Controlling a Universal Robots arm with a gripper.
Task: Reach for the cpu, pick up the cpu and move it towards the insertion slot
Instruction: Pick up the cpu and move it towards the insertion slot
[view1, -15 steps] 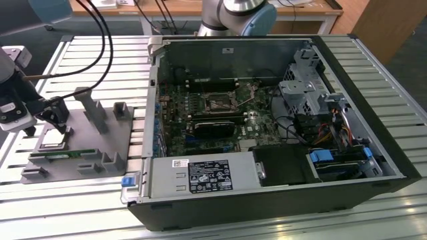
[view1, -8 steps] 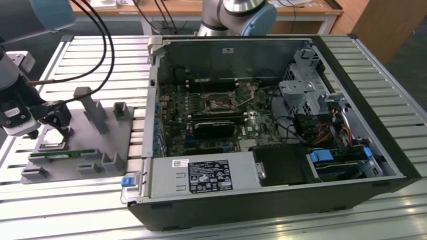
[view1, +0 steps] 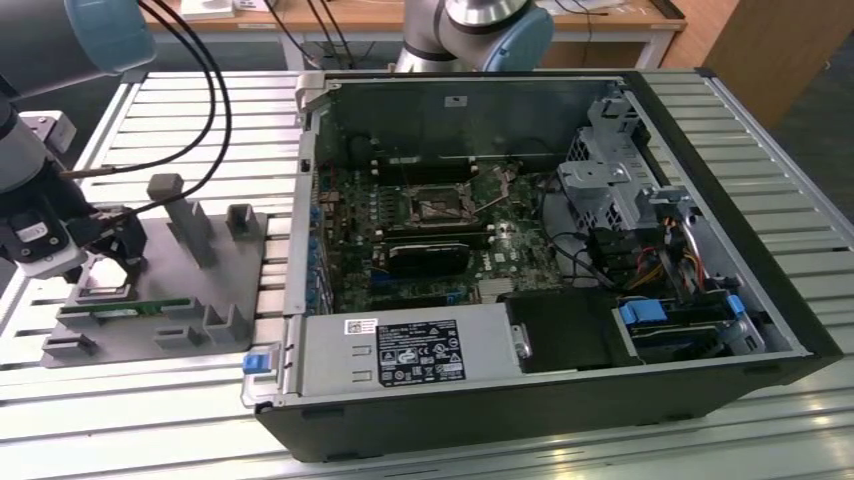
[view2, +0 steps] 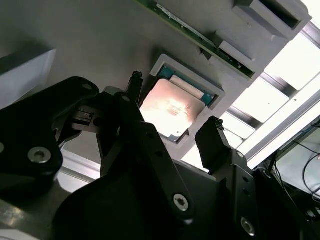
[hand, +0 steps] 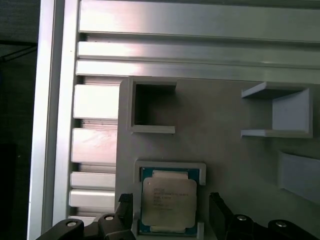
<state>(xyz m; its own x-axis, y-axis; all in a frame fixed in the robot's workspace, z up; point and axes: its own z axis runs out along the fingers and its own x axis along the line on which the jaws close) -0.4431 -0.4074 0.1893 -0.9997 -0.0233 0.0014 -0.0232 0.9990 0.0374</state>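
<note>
Flanking silvery square cpu (hand: 168, 201), matte black fingers (hand: 220, 215) apart

Arm (view1: 24, 155) bent low, gripper (hand: 170, 205) pointing down (fingers (hand: 220, 212) spread apart)

Slatted aluminium table (view1: 761, 120). Bears a grey plastic tray (view1: 134, 335) with upright posts at the exterior view's left and, just beside it, an open black computer case (view1: 534, 415) lying on its side.
</note>
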